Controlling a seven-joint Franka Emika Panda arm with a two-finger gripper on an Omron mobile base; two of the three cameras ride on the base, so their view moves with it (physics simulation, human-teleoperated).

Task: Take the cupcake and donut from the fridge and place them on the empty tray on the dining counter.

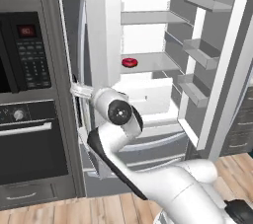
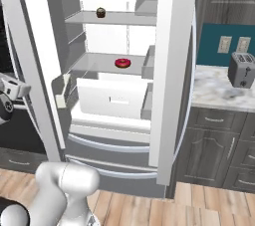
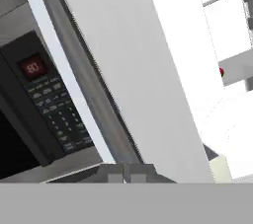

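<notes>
The fridge [image 1: 104, 30] stands with both doors swung wide, its white shelves showing. A red-pink donut [image 1: 129, 62] lies on the middle shelf; it shows too as the donut [image 2: 122, 62] and as a red speck, the donut [image 3: 221, 72]. The small dark cupcake [image 2: 100, 12] sits one shelf higher. My gripper [image 1: 79, 90] is shut with nothing in it, at the outer edge of the left fridge door, well left of both pastries. In the hand view the gripper [image 3: 123, 173] points along that door's edge. The tray and the dining counter are out of view.
A black microwave [image 1: 24, 50] and wall oven [image 1: 29, 144] stand just left of the fridge, close to my hand. Right of the fridge are a grey marble counter [image 2: 219, 90] with a toaster [image 2: 242, 69], and dark drawers below. The right door's bins [image 1: 200, 53] jut out.
</notes>
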